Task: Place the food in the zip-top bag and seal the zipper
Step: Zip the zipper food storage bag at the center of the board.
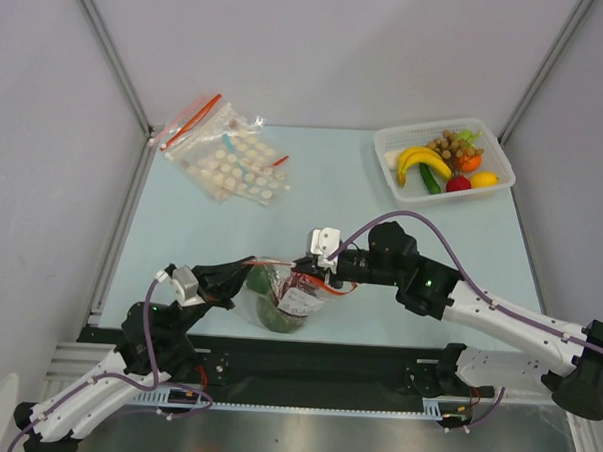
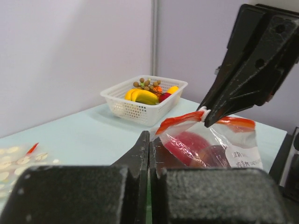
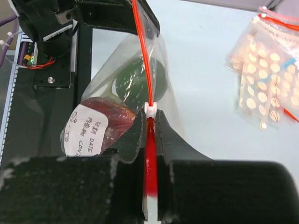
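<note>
Clear zip-top bag (image 1: 286, 303) holding food (image 3: 135, 81) at the table's (image 1: 333, 197) near edge; left pincer (image 1: 241, 273) closed tight on its end; right pincer (image 1: 305, 269) closed tight on the red zipper (image 3: 142, 70).

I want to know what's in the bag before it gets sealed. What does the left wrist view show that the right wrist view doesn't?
Only the left wrist view: the white basket of fruit, and the right gripper seen from outside, pinched on the zipper. Only the right wrist view: the dark green ball inside the bag. Both: the red fruit, the white label and the spare bags.
</note>
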You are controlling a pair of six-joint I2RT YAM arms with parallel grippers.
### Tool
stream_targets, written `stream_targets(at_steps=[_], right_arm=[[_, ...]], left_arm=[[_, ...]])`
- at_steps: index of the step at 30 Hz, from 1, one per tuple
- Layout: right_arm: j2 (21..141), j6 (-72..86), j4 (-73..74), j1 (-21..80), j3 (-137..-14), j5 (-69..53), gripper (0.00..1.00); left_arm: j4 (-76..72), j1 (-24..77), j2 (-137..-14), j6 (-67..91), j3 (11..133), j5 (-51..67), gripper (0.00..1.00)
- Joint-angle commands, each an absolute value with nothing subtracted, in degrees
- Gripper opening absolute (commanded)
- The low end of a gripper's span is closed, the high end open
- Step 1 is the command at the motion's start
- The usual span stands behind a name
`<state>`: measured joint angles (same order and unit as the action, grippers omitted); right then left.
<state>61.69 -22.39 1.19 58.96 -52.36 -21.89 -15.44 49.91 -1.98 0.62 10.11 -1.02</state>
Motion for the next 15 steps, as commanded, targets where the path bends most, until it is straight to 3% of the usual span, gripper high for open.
stream_targets(at_steps=[1,15], right_arm=[[61.2,-21.0,4.2,57.2,-54.2,-18.8,0.0],[58.8,-18.8,9.2,53.4,-54.8,-17.0,0.0]], left_arm=[[-17.8,49.3,3.3,1.6,10.4,-14.1,0.0],[-12.7,49.3,4.7,2.6,12.1,-22.8,0.0]])
